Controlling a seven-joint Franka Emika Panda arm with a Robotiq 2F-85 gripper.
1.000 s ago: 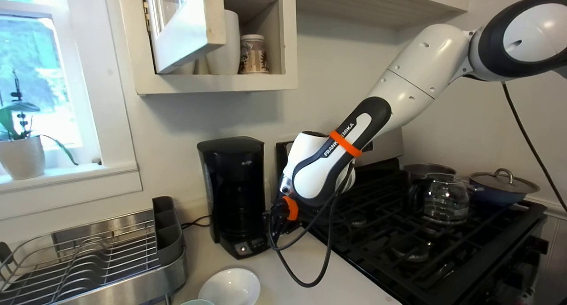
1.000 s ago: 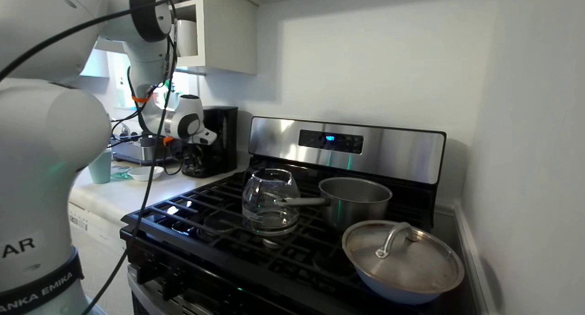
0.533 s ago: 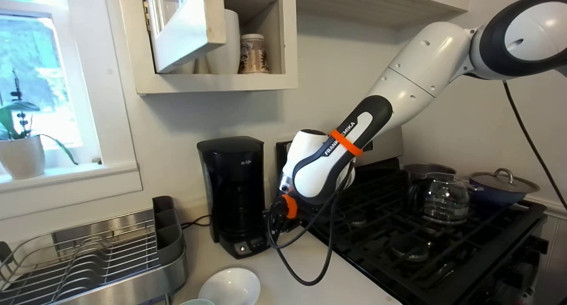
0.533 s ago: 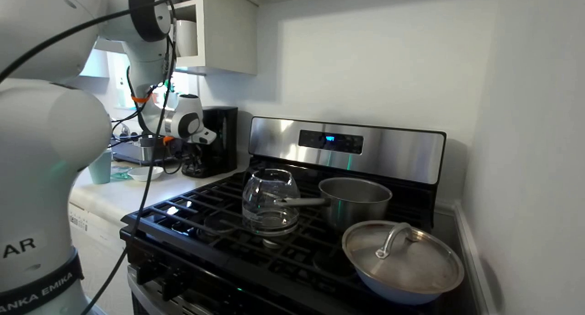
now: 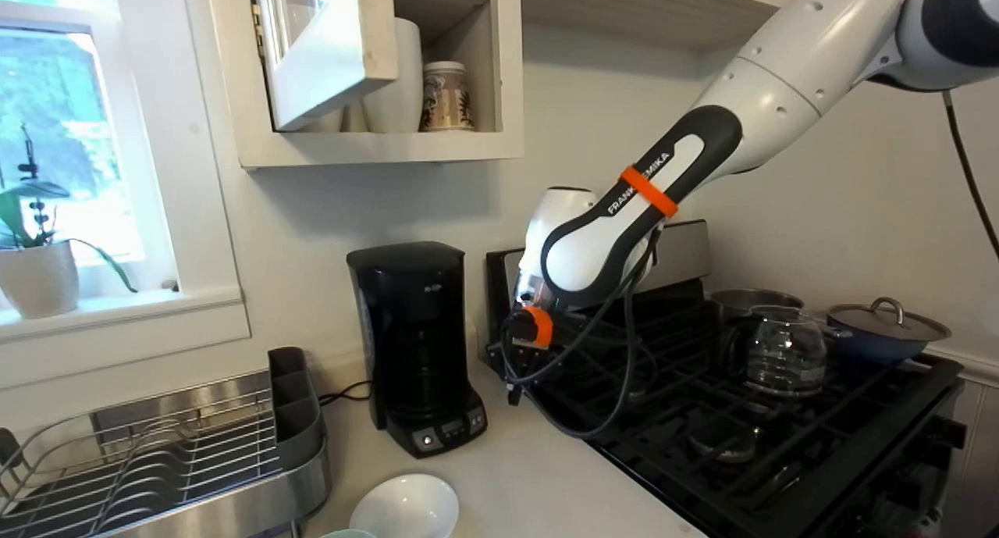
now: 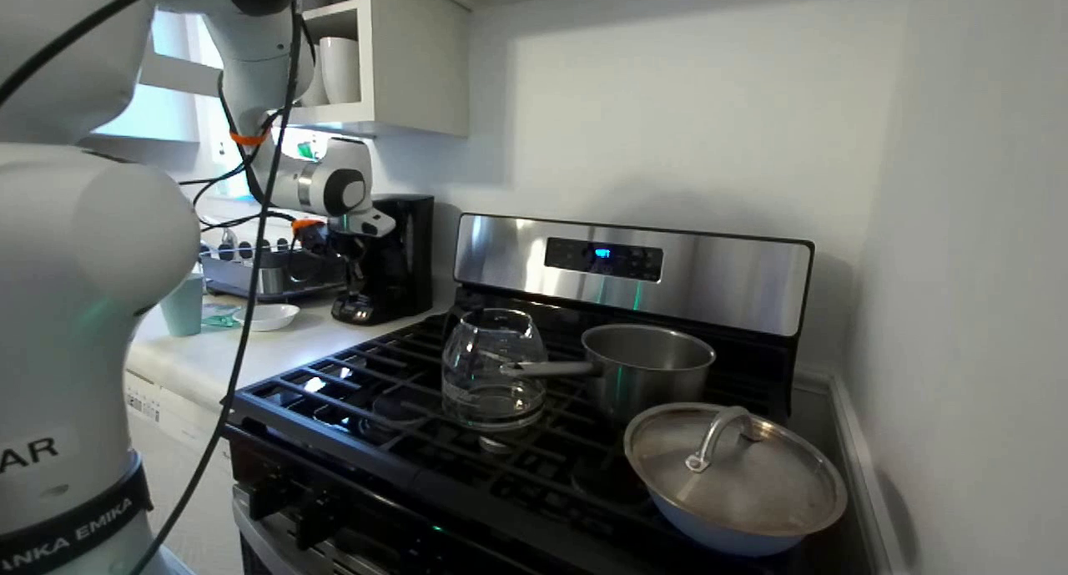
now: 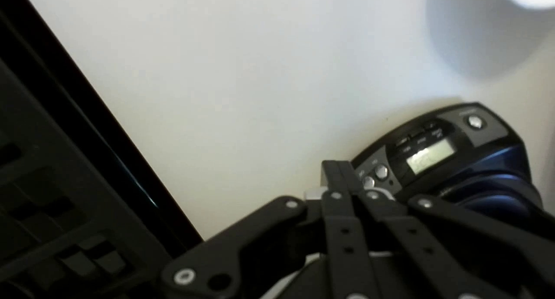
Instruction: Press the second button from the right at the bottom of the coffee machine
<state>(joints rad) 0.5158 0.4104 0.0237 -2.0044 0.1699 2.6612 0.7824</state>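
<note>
The coffee machine [image 5: 410, 311] is tall, black and boxy and stands upright on the counter beside the stove. It also shows in an exterior view [image 6: 409, 249], partly behind my arm. Its base front holds a display [image 7: 430, 156], a round button [image 7: 475, 121] at one end and two small silver buttons [image 7: 381, 172] at the stove-side end. My gripper [image 7: 338, 162] is shut with its fingertips together and nothing between them. In an exterior view the gripper [image 5: 513, 397] hangs above the counter to the right of the machine's base, apart from it. In the wrist view the fingers partly cover the stove-side panel.
A black stove [image 5: 702, 436] stands to the right, bearing a glass carafe [image 5: 784, 358], a pot [image 6: 647, 366] and a lidded pan [image 6: 734, 475]. A white bowl [image 5: 406, 507] and a dish rack [image 5: 172, 452] are near the machine. A cabinet door [image 5: 335, 54] hangs open above.
My arm has risen and moved away from the coffee machine, towards the stove in an exterior view. The stove-side end of the control strip, hidden before by the gripper, now shows there.
</note>
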